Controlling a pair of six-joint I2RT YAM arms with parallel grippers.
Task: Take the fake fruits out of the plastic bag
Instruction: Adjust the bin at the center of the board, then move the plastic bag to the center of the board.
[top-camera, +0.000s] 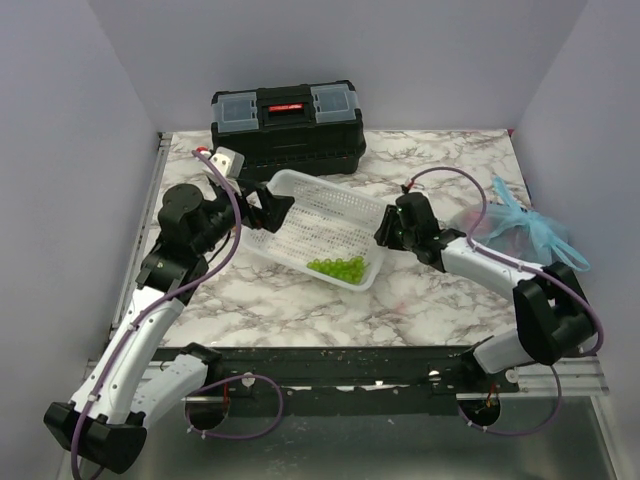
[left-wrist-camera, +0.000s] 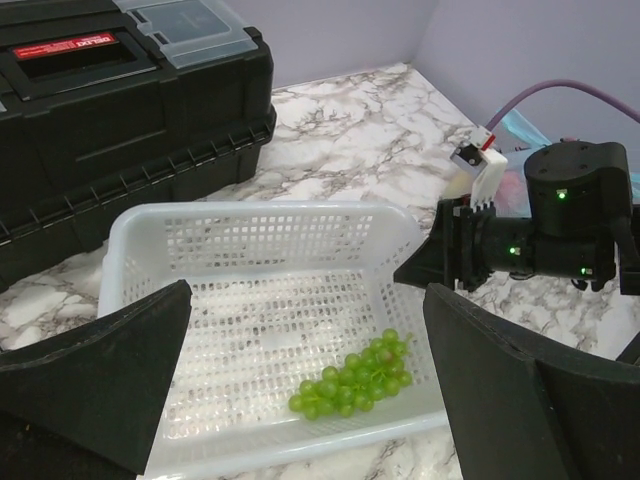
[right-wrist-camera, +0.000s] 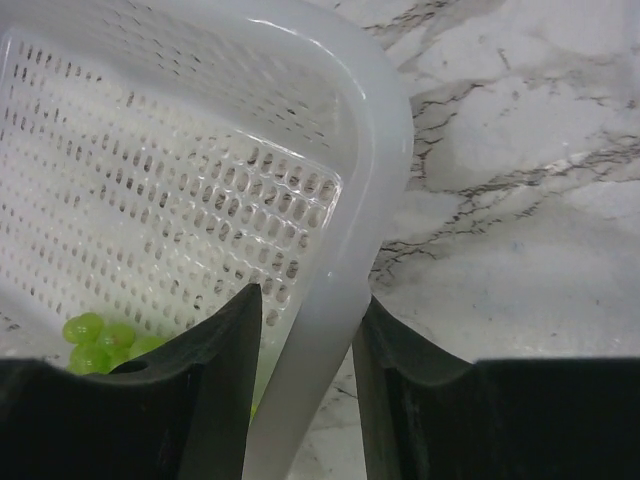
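The light-blue plastic bag (top-camera: 525, 232) lies at the right edge of the table, behind my right arm. A reddish patch shows through it (top-camera: 497, 228); the fake fruits are otherwise hidden inside. A sliver of the bag shows in the left wrist view (left-wrist-camera: 522, 125). My right gripper (top-camera: 386, 232) is far from the bag and shut on the right rim of the white mesh basket (right-wrist-camera: 375, 150), one finger inside (right-wrist-camera: 225, 370) and one outside. My left gripper (top-camera: 272, 208) is wide open and empty over the basket's left end (left-wrist-camera: 305, 385).
The white mesh basket (top-camera: 300, 190) stands mid-table with a pale green grape cluster (top-camera: 340, 268) (left-wrist-camera: 350, 382) in its near right corner. A black toolbox (top-camera: 287, 125) stands at the back. Marble table surface lies between the basket and the bag.
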